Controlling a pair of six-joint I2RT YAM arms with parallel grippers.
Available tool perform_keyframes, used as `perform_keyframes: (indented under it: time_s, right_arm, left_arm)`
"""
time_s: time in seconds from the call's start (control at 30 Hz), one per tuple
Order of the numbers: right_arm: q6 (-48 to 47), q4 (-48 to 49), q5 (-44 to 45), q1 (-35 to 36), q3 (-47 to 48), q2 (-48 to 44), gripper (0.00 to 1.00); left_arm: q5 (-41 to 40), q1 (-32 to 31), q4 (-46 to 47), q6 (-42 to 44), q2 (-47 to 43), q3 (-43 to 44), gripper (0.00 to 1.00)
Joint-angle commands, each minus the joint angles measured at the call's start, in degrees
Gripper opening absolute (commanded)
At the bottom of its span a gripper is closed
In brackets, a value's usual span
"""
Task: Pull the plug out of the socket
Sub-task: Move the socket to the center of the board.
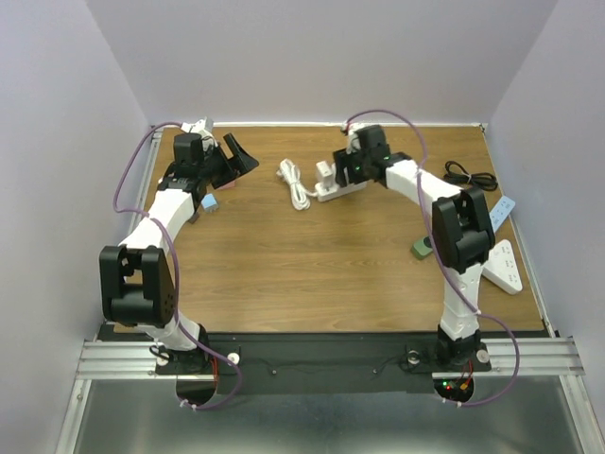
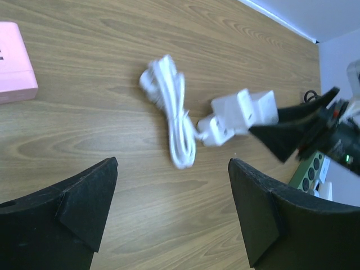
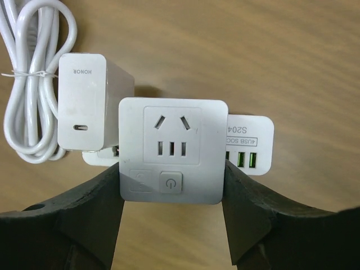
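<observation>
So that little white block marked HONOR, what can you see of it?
The charger is a white, boxy plug of smooth plastic, with grey HONOR lettering above an empty oval port. It sits against one side of the socket cube, apparently plugged in. The right gripper clamps the cube, not it.

White square socket (image 3: 172, 135) stands gripped between the right gripper's (image 3: 172, 180) fingers, its face toward the wrist. White HONOR plug (image 3: 83, 101) sits plugged in just left of it, above the left finger.
</observation>
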Motion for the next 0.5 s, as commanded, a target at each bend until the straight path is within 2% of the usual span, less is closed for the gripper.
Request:
perform_keyframes:
  time_s: [0.0, 0.13, 0.23, 0.4, 0.47]
  right_arm:
    - [0.0, -3.9, -0.9, 7.4, -10.3, -4.4, 0.00]
    - [0.7, -3.1, 1.9, 11.2, -18.3, -10.3, 0.00]
    - [1.2, -2.5, 5.5, 12.4, -21.7, -12.8, 0.00]
    - [1.7, -1.9, 12.5, 13.8, -22.3, -12.8, 0.01]
    - [3.2, -1.1, 17.4, 14.3, -22.2, -12.5, 0.00]
  left_arm:
    - [1.6, -0.1, 1.3, -0.1, 1.1, 1.5, 0.89]
    - [3.3, -1.1, 0.3, -0.2, 3.5, 2.8, 0.86]
    - [1.3, -3.9, -3.8, 0.3, 6.3, 6.1, 0.84]
    - [-4.7, -10.2, -19.8, -1.7, 14.7, 18.2, 0.80]
    - [-6.6, -12.1, -26.3, -3.2, 17.9, 22.0, 0.72]
